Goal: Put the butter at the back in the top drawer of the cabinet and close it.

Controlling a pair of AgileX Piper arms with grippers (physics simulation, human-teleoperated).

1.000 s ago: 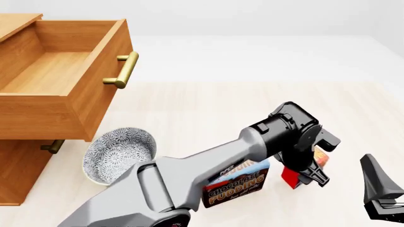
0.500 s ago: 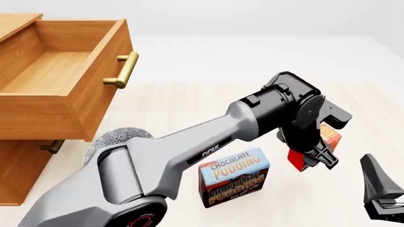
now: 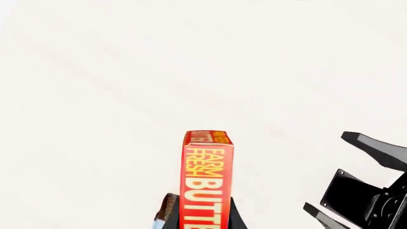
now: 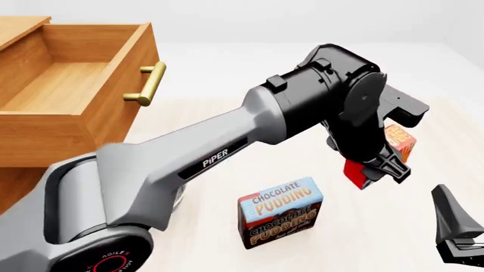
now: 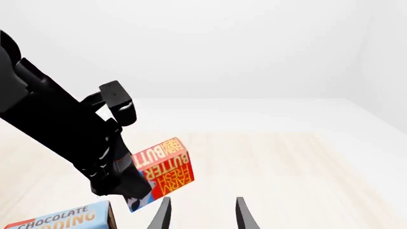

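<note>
We see the left gripper, matte black, with its fingers clamped on the butter, a small glossy red carton held tilted above the plain white bench, right of the boxy chocolate pudding box. The right gripper fingers stand apart. At far left, the top drawer of smooth brown wood hangs open.

You see the butter red with orange-yellow lettering, the pudding box brown and light blue, the cabinet brown wood, its handle brass, the left arm grey and black.
</note>
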